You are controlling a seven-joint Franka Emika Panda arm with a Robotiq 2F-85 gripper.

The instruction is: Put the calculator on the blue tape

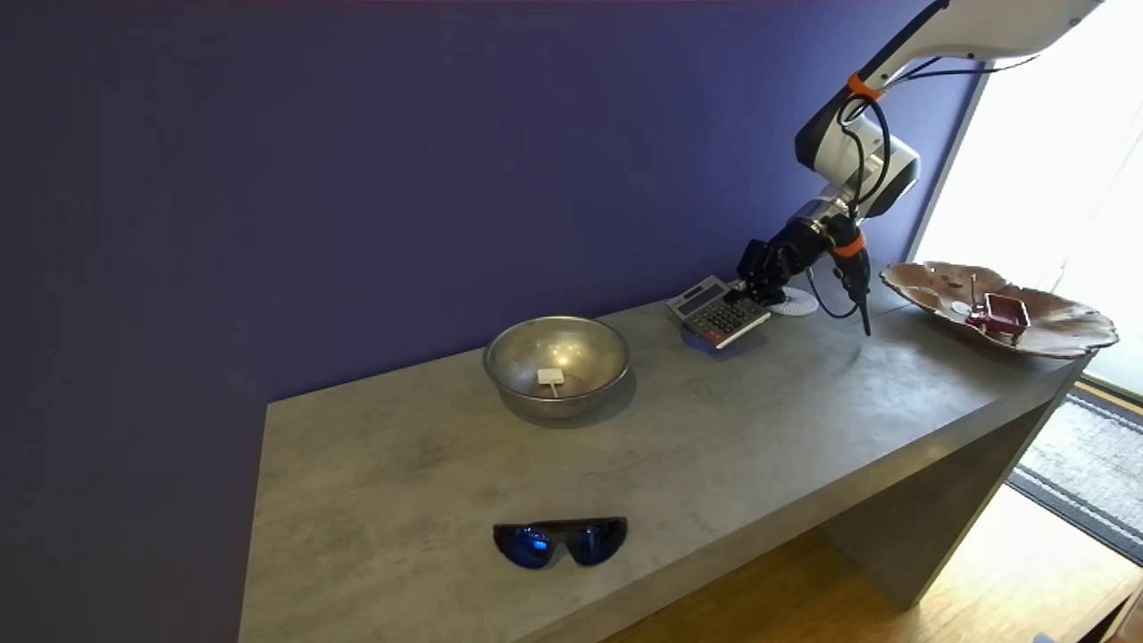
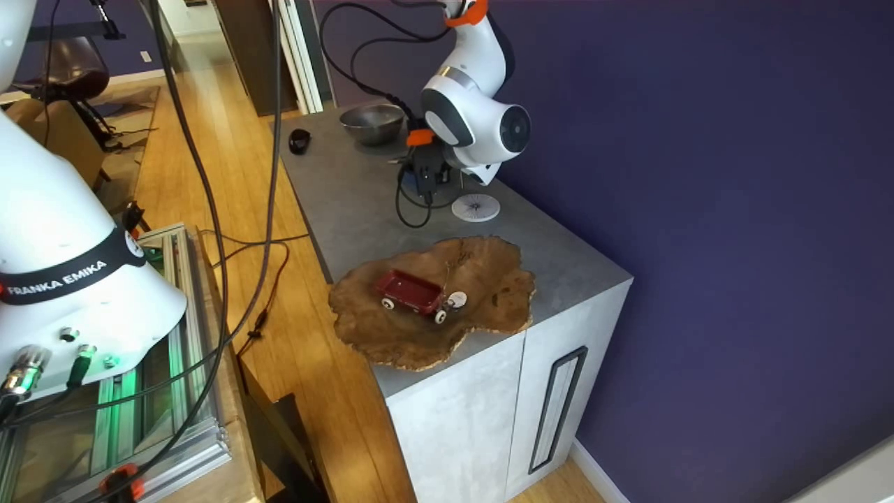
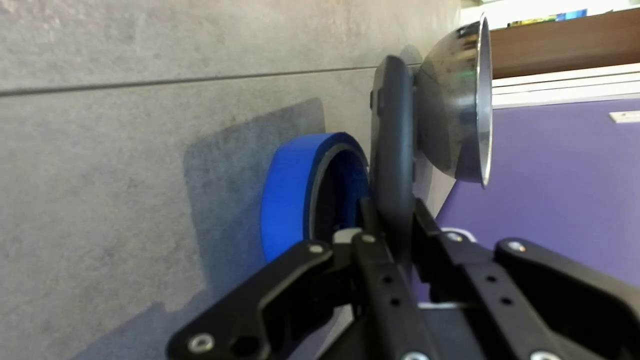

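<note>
jaws pinch a thin grey calculator (image 1: 710,313) over ring-shaped blue tape (image 3: 290,194).

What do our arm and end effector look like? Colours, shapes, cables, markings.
Arm: white rounded housings with black sections, orange bands, loose black cables. A black band on it reads FRANKA EMIKA in white. End effector: black, two-fingered, with angular linkages and silver-coloured screw heads.

In an exterior view, I've got calc (image 1: 720,313) in my gripper (image 1: 738,291) above tape (image 1: 698,344); bowl (image 1: 555,408) to L, sm. item (image 1: 551,376) inside, shades (image 1: 561,534) in front; disc (image 1: 797,303) just R, wagon (image 1: 1005,312) in dish (image 1: 1072,329) far R.
</note>
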